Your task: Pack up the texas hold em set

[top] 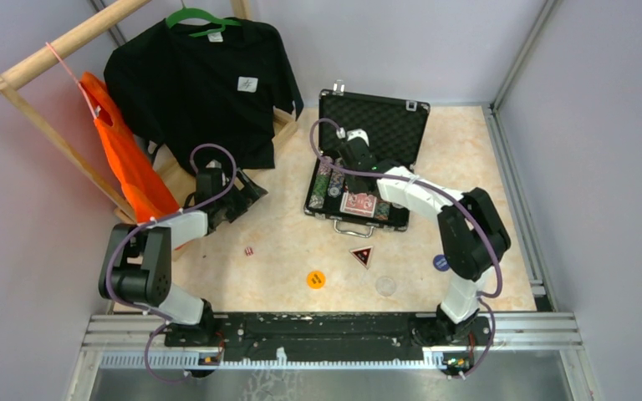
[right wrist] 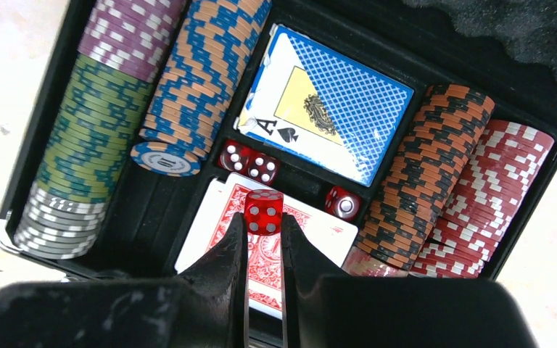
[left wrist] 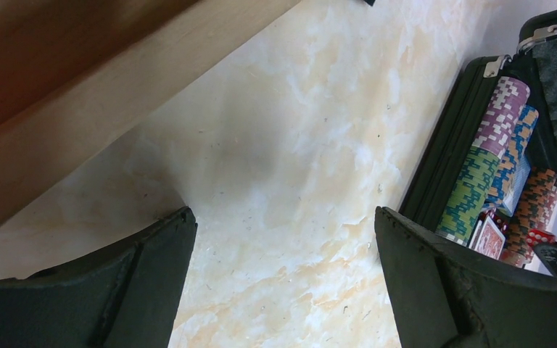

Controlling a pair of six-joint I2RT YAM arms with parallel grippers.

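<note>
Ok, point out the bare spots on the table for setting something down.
Bare table lies between the left end effector and the case, and right of the case. Crowded in front: loose die, orange token, triangular token.

Lab cell, aluminium rails [top: 543,334], plain grey walls [top: 602,125]

The bench [top: 292,234] has a pale marbled top. An open black case [top: 393,124] stands on it toward the far side. Closer, well apart from each other, lie a small red die [top: 249,251], an orange round token [top: 316,279], a dark triangular token [top: 362,256], a blue round token [top: 440,262] and a clear disc [top: 385,286].
</note>
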